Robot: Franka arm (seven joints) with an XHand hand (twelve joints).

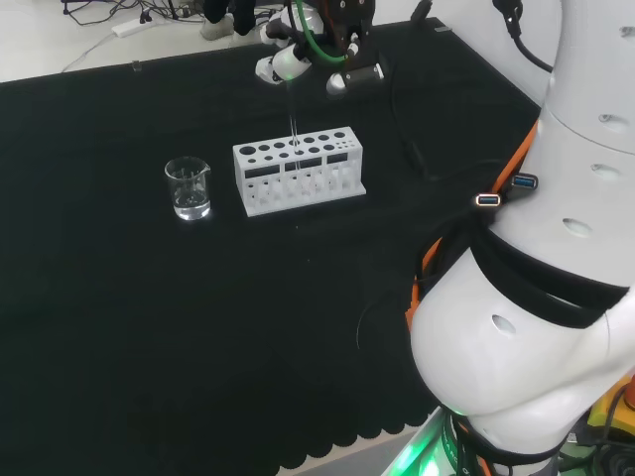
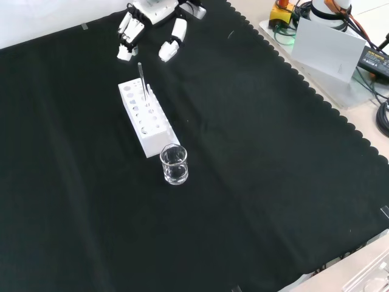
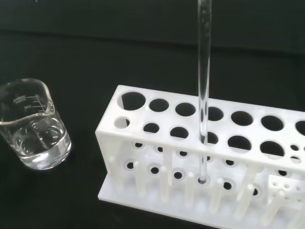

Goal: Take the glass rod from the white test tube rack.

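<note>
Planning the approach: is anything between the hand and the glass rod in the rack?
No. In the front view only bare black cloth lies between the hand and the glass rod, which stands upright in the white rack.

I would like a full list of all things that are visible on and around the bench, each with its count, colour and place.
rack: one, white, middle of the cloth in the head view, many round holes on top.
rod: one, clear glass, upright in a hole of the rack, its top near the hand.
beaker: one, clear glass, apart from the rack, to its left in the head view; a little clear liquid seems to be in it.
cloth: one, black, covering the bench.
arm: one, white links at the right of the head view.
hand: one, black and white, above the rack's far end in the front view, fingers relaxed, not closed on the rod.
</note>
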